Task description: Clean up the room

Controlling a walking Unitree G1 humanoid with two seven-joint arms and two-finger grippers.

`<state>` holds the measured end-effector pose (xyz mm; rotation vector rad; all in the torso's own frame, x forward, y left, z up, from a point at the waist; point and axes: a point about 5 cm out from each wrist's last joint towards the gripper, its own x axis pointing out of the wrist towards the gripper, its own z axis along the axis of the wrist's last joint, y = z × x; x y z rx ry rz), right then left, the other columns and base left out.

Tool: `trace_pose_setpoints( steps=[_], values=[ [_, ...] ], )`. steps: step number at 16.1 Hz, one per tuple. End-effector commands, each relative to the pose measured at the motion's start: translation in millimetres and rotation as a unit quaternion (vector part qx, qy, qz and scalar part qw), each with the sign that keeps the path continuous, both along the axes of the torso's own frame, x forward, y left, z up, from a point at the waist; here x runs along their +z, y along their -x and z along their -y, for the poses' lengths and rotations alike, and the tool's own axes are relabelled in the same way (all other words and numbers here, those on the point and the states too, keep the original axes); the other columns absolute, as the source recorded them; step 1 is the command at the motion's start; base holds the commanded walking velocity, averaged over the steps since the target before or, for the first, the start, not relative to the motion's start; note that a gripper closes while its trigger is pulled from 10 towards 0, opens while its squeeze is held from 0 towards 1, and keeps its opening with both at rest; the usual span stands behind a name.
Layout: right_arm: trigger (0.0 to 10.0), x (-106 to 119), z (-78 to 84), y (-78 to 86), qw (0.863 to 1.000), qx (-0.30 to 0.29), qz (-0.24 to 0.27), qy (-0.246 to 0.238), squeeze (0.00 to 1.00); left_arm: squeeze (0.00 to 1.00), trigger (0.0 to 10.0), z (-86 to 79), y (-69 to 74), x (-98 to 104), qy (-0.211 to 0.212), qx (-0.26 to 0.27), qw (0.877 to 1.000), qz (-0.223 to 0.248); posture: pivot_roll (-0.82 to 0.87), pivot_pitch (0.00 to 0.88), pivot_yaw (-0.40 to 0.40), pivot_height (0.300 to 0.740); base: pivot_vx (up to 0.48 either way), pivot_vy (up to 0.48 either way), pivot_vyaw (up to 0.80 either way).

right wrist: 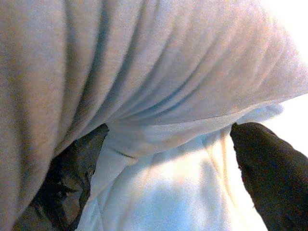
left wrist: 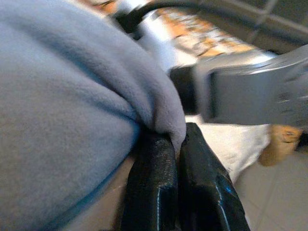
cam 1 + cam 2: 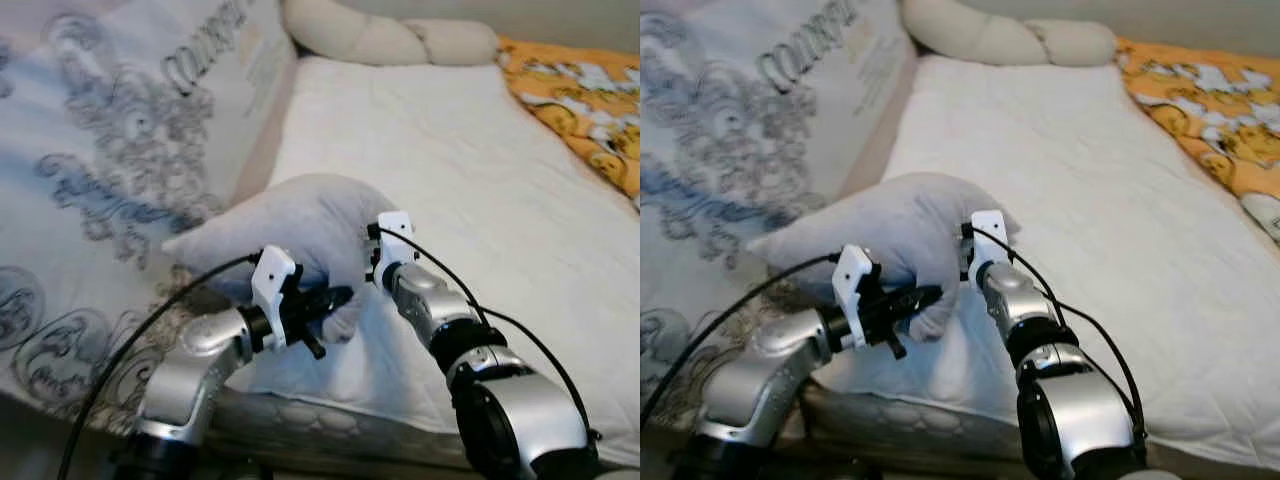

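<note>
A pale grey fleece pillow (image 3: 290,225) hangs just over the bed's near edge, above the white mattress (image 3: 450,150). My left gripper (image 3: 335,297) reaches in from below on the left. It is shut on the pillow's lower corner, and the left wrist view shows the fleece (image 2: 72,106) pinched between the black fingers (image 2: 151,183). My right gripper (image 1: 168,163) presses against the pillow's right side. Its two fingers (image 1: 72,183) stand wide apart with the pillow's underside (image 1: 144,72) lying over them. From the head camera, the fabric hides its fingertips.
A grey-patterned duvet (image 3: 110,150) is heaped along the bed's left side. A cream bolster (image 3: 390,40) lies at the head. An orange cartoon blanket (image 3: 580,95) covers the right side. The mattress edge (image 3: 300,415) is right below my arms.
</note>
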<state>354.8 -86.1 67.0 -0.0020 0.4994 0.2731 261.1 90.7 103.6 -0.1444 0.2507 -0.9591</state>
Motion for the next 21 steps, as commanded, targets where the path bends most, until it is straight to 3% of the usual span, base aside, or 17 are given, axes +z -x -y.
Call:
trace_pose_setpoints(
  steps=[1,3,5,7,8,10,11,12,17,19,21],
  values=[
    [10.0,-3,-2.2,1.6,1.0,0.015,0.003,0.016,0.0,0.0,0.0,10.6,-1.2,-6,-0.019,0.004,1.0,-0.001,0.05,0.0,-0.037,0.74,0.0,0.0,0.0],
    [10.0,-14,7.2,7.3,0.999,0.006,-0.012,0.038,0.0,0.0,0.0,10.3,-6.2,-17,-0.042,0.036,0.998,-0.004,0.04,0.0,-0.031,0.74,0.0,0.0,0.0],
    [10.0,-32,28.8,17.1,0.997,-0.031,-0.038,0.062,0.0,0.0,10.0,12.3,-11.2,-26,-0.09,0.059,0.994,0.013,0.03,0.0,-0.024,0.74,0.0,0.0,0.0],
    [10.0,-32,36.0,17.0,0.997,-0.048,-0.04,0.051,0.0,0.05,10.0,13.5,-12.2,-24,-0.084,0.055,0.995,0.016,0.03,0.0,-0.022,0.74,0.0,0.0,0.0],
    [10.0,-27,48.8,13.4,0.997,-0.073,-0.032,0.013,0.0,1.0,10.0,11.1,-14.6,-11,-0.058,0.047,0.997,0.029,0.02,0.0,-0.016,0.74,0.0,0.0,0.0],
    [10.0,-21,63.3,10.1,0.996,-0.086,-0.015,-0.023,0.0,1.0,10.0,8.2,-13.2,7,-0.034,0.014,0.998,0.057,0.03,0.0,-0.012,0.74,0.0,0.0,0.0],
    [10.0,-20,68.0,10.2,0.996,-0.084,-0.009,-0.03,0.0,0.95,10.0,6.9,-12.1,14,-0.031,-0.003,0.997,0.067,0.03,0.0,-0.012,0.74,0.0,0.0,0.0],
    [10.0,-19,74.4,11.6,0.997,-0.073,-0.001,-0.03,0.0,0.0,10.0,3.5,-10.8,21,-0.04,-0.028,0.996,0.08,0.03,0.0,-0.012,0.74,0.0,0.0,0.0],
    [10.0,-20,102.7,25.2,0.999,-0.028,0.005,0.016,0.0,0.0,10.0,-6.0,-4.9,53,-0.071,-0.132,0.984,0.1,0.0,0.0,0.008,0.74,0.0,0.0,0.0],
    [10.0,-13,122.9,37.2,0.999,-0.004,-0.004,0.048,0.0,0.0,10.0,-13.0,-2.0,72,-0.095,-0.19,0.973,0.094,-0.01,0.0,0.018,0.74,0.0,0.0,0.0],
    [10.0,-11,129.8,41.5,0.999,-0.011,-0.004,0.051,0.0,0.0,10.0,-16.4,-5.3,75,-0.091,-0.184,0.975,0.084,-0.02,0.0,0.023,0.74,0.0,0.0,0.0]
  ],
)
